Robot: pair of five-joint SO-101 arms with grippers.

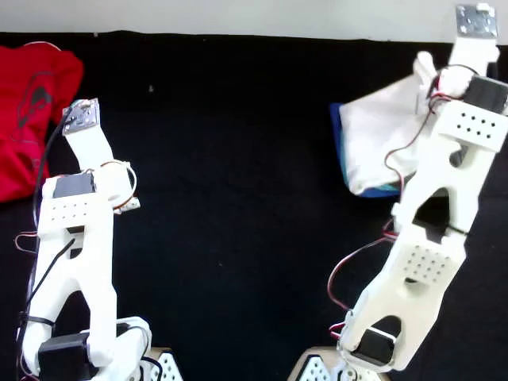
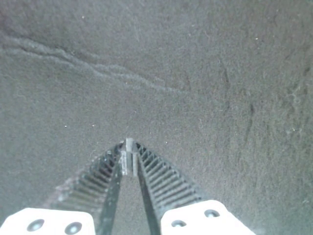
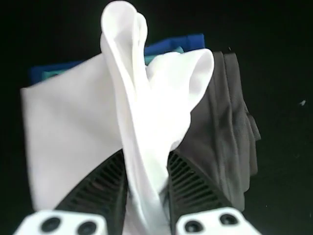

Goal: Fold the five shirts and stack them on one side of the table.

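My right gripper (image 3: 146, 169) is shut on a raised fold of a white shirt (image 3: 73, 127). That shirt lies on top of a stack with a blue shirt (image 3: 176, 43), a teal one (image 3: 49, 74) and a dark grey one (image 3: 230, 122). From above, the stack's white shirt (image 1: 377, 131) sits at the table's right side, with the right gripper (image 1: 426, 70) at its far edge. A crumpled red shirt (image 1: 32, 103) lies at the far left. My left gripper (image 2: 128, 152) is shut on nothing, close above the black cloth, and the left arm (image 1: 75, 206) stands just right of the red shirt.
A black cloth (image 1: 238, 159) covers the table, with a slight wrinkle (image 2: 73, 58) ahead of the left gripper. The middle between the two arms is bare cloth. Red and black cables (image 1: 357, 262) hang beside the right arm.
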